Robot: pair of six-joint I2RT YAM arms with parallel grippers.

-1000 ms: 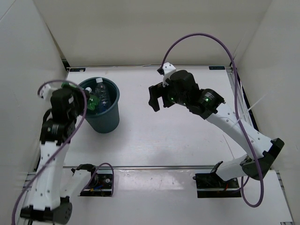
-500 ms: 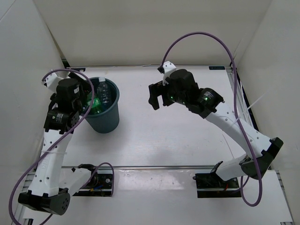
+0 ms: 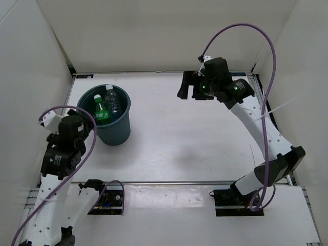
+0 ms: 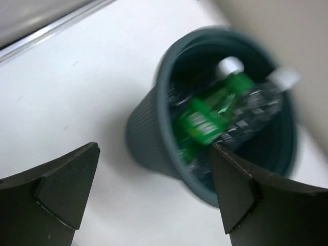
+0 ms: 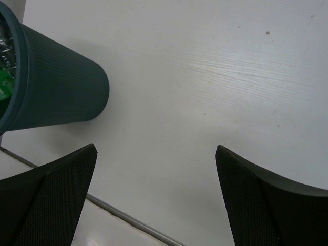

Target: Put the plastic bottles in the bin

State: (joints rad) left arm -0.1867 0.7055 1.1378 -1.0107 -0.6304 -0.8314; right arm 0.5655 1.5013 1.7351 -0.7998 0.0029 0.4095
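Left end effector (image 4: pixel 154 147) withdrawn, jaws apart, green bottle (image 4: pixel 210 110) in bin (image 4: pixel 148 138) ahead

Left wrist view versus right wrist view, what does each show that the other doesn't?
Only the left wrist view looks down into the bin: a green bottle with a white cap and a clear bottle are inside, blurred. Only the right wrist view sees the bin side-on, its contents cut to a green sliver, beside a wide stretch of table. Both show the bin standing on the table, framed by an open, empty claw: the left claw in one, the right claw in the other.
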